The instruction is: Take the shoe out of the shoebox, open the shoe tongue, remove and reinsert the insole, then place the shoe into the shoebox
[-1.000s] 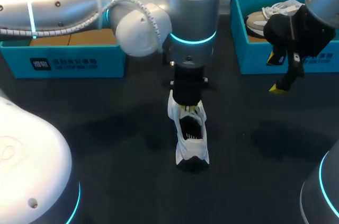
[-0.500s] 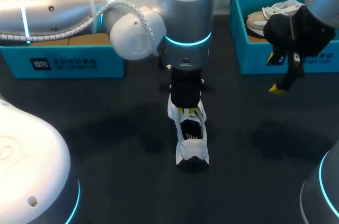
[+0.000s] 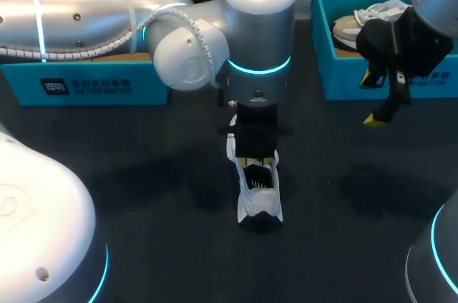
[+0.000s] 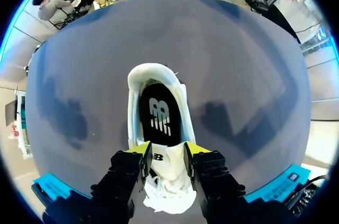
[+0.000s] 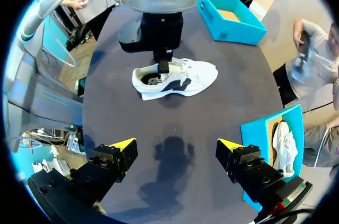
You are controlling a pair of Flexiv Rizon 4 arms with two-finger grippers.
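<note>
The white shoe (image 3: 259, 199) lies out on the dark worktop (image 3: 143, 174), right in front of me. Its heel points to me and its toe points away. I can look down into the shoe and see the dark insole (image 4: 159, 115) lying flat inside. My left arm comes in from the left and hangs straight over the middle of the shoe. My left gripper (image 4: 168, 152) is narrow. Its two yellow tips press the white tongue (image 4: 168, 167) from both sides, so it is holding the tongue. My right gripper (image 5: 176, 147) is off to the right, well away from the shoe. It hangs above the worktop with its fingers wide apart and nothing between them. Farther back on the right stands a blue shoebox (image 3: 372, 84), just behind my right gripper. Another shoe (image 3: 358, 25) lies inside that box. At the far left there is a second blue shoebox (image 3: 93, 87), partly hidden behind my left arm. I cannot tell what is in it.
</note>
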